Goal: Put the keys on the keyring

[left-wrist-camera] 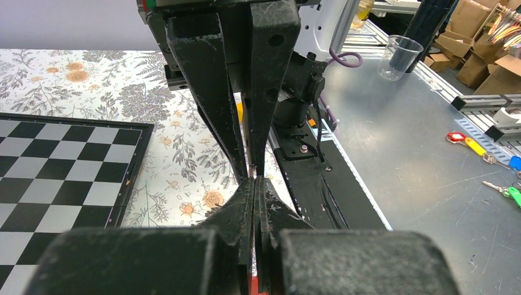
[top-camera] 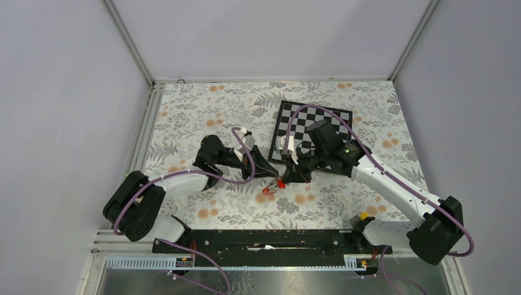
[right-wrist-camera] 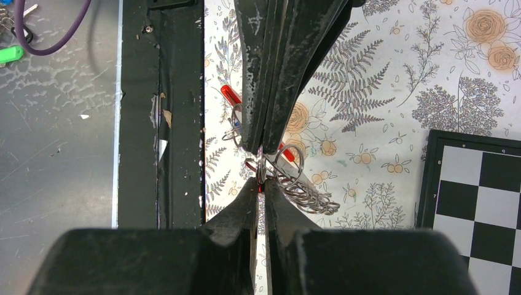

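Note:
The keyring shows as a bundle of thin metal rings [right-wrist-camera: 301, 187] hanging between my two grippers, a little above the floral cloth. My right gripper [right-wrist-camera: 261, 179] is shut on one ring, with a red bit between its tips. My left gripper [left-wrist-camera: 255, 178] is shut tip to tip against it [top-camera: 274, 174], apparently pinching the same rings. A red-tagged key [right-wrist-camera: 230, 95] dangles on the near side. A second red tag [right-wrist-camera: 286, 151] sits beside the tips. Both red tags show in the top view [top-camera: 281, 183]. No blue-tagged key shows on the cloth.
The chessboard [top-camera: 335, 123] lies on the far right, under my right arm. The black base rail [right-wrist-camera: 163, 117] runs along the near edge. Off the cloth, a plastic cup [left-wrist-camera: 398, 56] and several spare tagged keys [left-wrist-camera: 476, 146] lie on the metal bench.

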`<state>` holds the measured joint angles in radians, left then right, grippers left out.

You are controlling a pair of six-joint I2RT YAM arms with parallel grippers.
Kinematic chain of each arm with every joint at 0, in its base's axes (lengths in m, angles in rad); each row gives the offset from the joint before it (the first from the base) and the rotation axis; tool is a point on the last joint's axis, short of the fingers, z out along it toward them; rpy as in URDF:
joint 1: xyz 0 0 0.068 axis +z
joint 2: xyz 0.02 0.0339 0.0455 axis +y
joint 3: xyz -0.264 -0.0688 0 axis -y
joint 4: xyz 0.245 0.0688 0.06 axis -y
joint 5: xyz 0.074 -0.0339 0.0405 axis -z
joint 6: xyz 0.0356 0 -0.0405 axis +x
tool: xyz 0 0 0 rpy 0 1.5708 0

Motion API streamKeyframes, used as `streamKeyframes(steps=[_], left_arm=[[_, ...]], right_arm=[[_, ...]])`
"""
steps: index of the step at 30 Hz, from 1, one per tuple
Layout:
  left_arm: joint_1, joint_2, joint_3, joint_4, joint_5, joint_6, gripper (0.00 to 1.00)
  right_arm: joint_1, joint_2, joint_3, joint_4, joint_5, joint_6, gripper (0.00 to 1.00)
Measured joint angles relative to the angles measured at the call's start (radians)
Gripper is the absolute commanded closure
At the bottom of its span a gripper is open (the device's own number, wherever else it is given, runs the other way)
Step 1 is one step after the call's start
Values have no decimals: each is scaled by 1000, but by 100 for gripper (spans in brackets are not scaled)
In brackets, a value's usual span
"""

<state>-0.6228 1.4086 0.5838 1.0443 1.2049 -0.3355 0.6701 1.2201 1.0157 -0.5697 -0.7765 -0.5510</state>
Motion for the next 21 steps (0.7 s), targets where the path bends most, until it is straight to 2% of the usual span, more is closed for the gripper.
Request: streamKeyframes(steps=[21], left_arm=[[0,-11,0,-50,-2,40,100]], right_arm=[[0,17,0,8,1,11,93]])
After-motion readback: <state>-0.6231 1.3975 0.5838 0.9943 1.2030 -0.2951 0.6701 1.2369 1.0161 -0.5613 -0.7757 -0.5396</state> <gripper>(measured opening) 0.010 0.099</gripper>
